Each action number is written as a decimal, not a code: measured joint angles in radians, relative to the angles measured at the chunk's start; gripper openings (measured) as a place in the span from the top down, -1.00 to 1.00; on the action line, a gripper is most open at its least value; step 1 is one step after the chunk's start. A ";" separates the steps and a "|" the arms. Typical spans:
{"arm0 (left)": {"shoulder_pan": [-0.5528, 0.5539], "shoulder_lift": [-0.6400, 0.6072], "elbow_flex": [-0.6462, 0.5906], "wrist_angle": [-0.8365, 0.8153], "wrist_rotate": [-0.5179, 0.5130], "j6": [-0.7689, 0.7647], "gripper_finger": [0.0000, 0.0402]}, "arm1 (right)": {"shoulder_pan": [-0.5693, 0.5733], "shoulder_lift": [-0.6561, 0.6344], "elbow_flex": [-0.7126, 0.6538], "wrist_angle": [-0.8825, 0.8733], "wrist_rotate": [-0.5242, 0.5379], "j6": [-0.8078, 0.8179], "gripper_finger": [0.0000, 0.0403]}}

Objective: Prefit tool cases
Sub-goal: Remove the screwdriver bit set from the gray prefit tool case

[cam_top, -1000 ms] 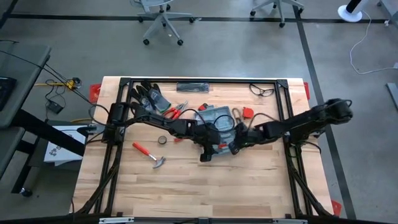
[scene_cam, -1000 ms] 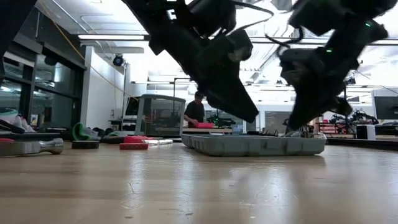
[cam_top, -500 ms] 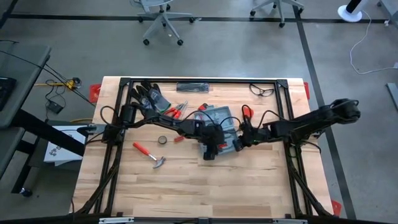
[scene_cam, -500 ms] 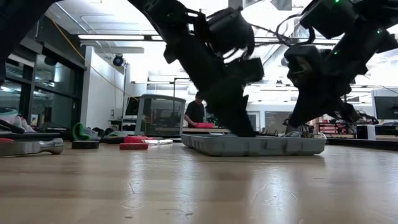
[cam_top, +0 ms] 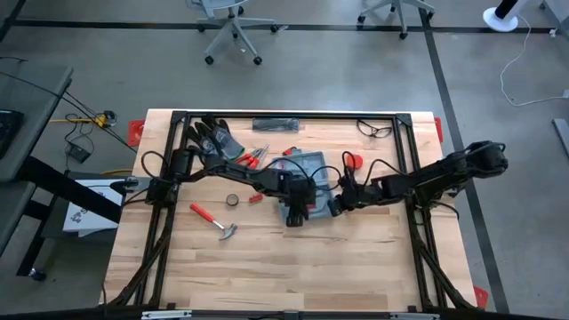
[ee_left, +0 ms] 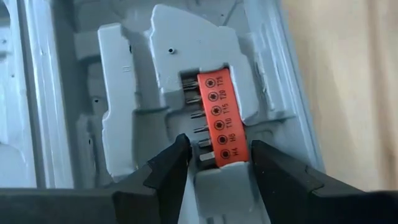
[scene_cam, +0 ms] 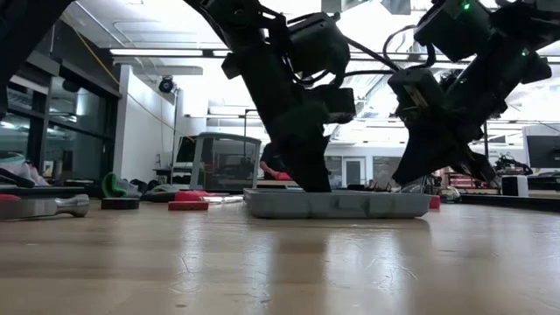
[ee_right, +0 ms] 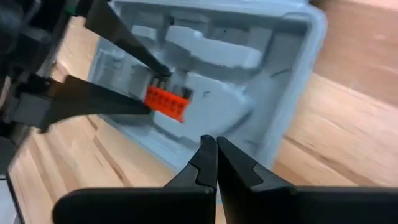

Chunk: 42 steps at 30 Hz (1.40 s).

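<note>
The blue-grey tool case (cam_top: pixel 313 182) lies open and flat on the table's middle, its moulded recesses up (ee_left: pixel 130 93). An orange bit holder (ee_left: pixel 222 118) with a row of screwdriver bits sits in one recess. My left gripper (ee_left: pixel 217 158) reaches steeply down into the case and is part open around that holder's end, also seen in the right wrist view (ee_right: pixel 152 93). My right gripper (ee_right: pixel 216 149) is shut, its tips at the case's right-hand rim (scene_cam: pixel 389 185). My left gripper has the bit holder's near end (ee_left: pixel 225 155) between its two fingers, not yet closed on it. One finger (ee_left: pixel 177 158) is on the side of the bit tips, the other (ee_left: pixel 264 162) by the orange back edge. It comes steeply from above, and the holder lies in its recess. My right gripper's shut fingertips stand at the case's rim (ee_right: pixel 249 158); I cannot tell whether they touch it.
A red-handled hammer (cam_top: pixel 213 220) and a small tape roll (cam_top: pixel 232 201) lie left of the case. Dark gloves (cam_top: pixel 212 138) and red-handled pliers (cam_top: pixel 252 158) are at the far left, glasses (cam_top: pixel 375 130) at the far right. The near half of the table is bare wood.
My left gripper has come down from above the case into it and tipped steeper. The case has slid a little toward the table's left, still flat on the wood. My right gripper has tipped lower at the case's right end.
</note>
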 joint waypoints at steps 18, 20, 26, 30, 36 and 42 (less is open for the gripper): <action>-0.022 -0.033 -0.004 0.043 0.025 0.016 0.24 | 0.000 0.155 0.003 0.164 -0.067 0.024 1.00; -0.030 -0.026 -0.004 0.049 0.024 0.017 0.24 | 0.000 0.160 0.003 0.179 -0.069 0.023 1.00; -0.043 0.002 0.000 0.057 0.017 0.072 0.24 | 0.000 0.160 0.002 0.179 -0.072 0.017 1.00; -0.043 0.002 0.001 0.040 -0.010 0.108 0.24 | 0.000 0.160 0.002 0.177 -0.081 0.015 1.00; -0.027 -0.021 -0.002 0.005 0.004 0.164 0.24 | 0.000 0.160 0.002 0.178 -0.084 0.003 1.00; -0.017 -0.031 -0.005 -0.041 0.005 0.168 0.24 | 0.000 0.160 0.002 0.173 -0.085 -0.003 1.00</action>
